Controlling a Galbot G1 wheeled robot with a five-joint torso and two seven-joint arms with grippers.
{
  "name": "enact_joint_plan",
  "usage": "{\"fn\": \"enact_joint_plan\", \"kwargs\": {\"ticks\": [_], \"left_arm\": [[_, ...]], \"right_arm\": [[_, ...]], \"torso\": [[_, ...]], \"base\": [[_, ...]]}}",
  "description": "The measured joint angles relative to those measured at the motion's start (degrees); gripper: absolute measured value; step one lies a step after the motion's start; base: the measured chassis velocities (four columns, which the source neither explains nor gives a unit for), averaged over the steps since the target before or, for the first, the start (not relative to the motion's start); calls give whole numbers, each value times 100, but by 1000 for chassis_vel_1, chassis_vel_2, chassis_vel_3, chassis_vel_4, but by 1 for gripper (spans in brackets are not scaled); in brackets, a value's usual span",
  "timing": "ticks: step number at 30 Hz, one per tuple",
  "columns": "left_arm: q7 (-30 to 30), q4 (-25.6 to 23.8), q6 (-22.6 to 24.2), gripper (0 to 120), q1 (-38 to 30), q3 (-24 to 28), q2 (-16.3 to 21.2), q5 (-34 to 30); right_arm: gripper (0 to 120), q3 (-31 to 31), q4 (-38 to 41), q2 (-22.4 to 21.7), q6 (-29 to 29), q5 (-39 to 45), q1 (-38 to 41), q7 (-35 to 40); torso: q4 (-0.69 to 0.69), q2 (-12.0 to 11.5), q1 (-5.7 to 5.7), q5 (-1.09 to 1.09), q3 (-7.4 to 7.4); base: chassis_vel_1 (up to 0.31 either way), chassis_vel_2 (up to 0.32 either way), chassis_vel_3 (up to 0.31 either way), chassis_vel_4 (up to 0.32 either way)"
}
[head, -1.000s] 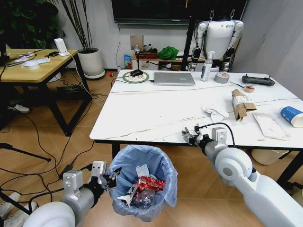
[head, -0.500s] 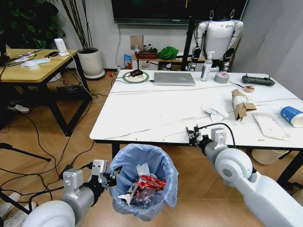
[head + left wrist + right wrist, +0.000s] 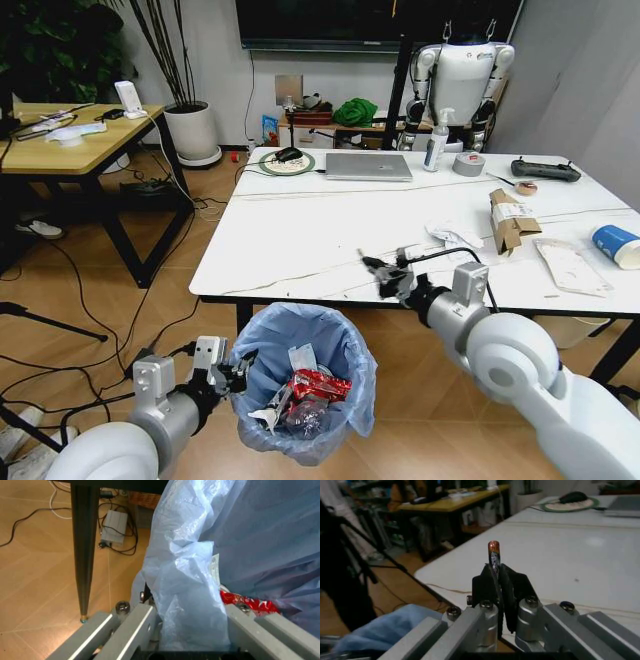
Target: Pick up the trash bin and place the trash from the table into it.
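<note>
The trash bin (image 3: 300,385), lined with a light-blue bag, hangs below the front edge of the white table (image 3: 330,240). My left gripper (image 3: 225,378) is shut on its rim, and the bag (image 3: 185,603) is pinched between its fingers. Red wrappers (image 3: 318,388) and white paper lie inside the bin. My right gripper (image 3: 385,275) is over the table's front edge, above and right of the bin. It is shut on a thin dark battery with a reddish tip. On the table lie crumpled white paper (image 3: 455,236), a torn cardboard box (image 3: 510,220) and a blue cup (image 3: 615,245).
At the table's far side are a laptop (image 3: 368,165), a spray bottle (image 3: 436,140), a grey tape roll (image 3: 469,164), a black controller (image 3: 545,170) and a mouse on a round pad (image 3: 288,160). A yellow table (image 3: 70,135) stands left, with cables on the floor. Another robot (image 3: 462,80) stands behind.
My right gripper has risen from the table's front edge and moved left toward the bin, with the battery held in it. The left gripper and bin have stayed put.
</note>
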Motion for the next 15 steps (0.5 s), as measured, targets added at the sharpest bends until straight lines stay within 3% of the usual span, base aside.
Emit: {"fn": "enact_joint_plan", "kwargs": {"ticks": [10, 15], "left_arm": [[-311, 0, 0, 2, -5, 2, -38, -161], [-348, 0, 0, 2, -5, 13, -37, -177]], "right_arm": [[0, -227, 429, -128, 12, -261, -199, -1542], [1, -300, 613, -182, -215, -324, -246, -1598]], "torso": [[1, 0, 0, 0, 0], [0, 0, 0, 1, 0]], "base": [[0, 0, 0, 0], [0, 0, 0, 0]]}}
